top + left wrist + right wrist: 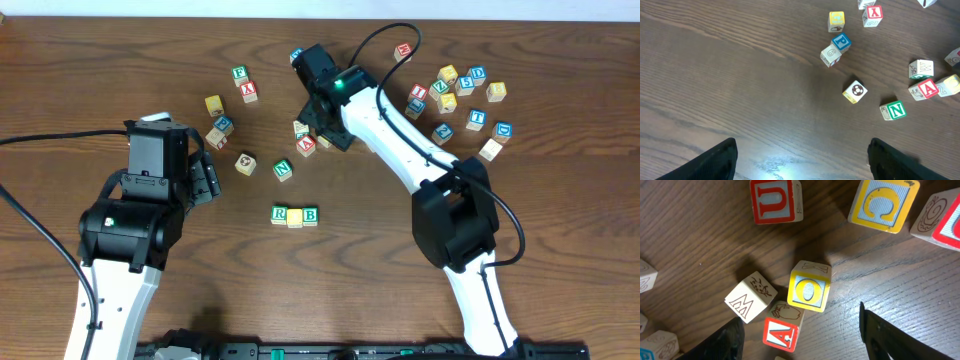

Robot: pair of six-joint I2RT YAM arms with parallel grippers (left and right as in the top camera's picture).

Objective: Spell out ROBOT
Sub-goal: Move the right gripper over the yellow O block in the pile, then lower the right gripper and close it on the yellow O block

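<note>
On your left, the left fingers [720, 161] stand wide apart over the surface [740, 75], holding nothing. At centre, the R cube [279, 214], a yellow-topped cube [295, 217] and the B cube [310, 215] touch in a row. Further right, the right fingers [880, 335] are spread, with the yellow O cube [809, 292] loose just ahead of their gap. The blue T cube [476, 118] sits in the right-hand cluster.
</note>
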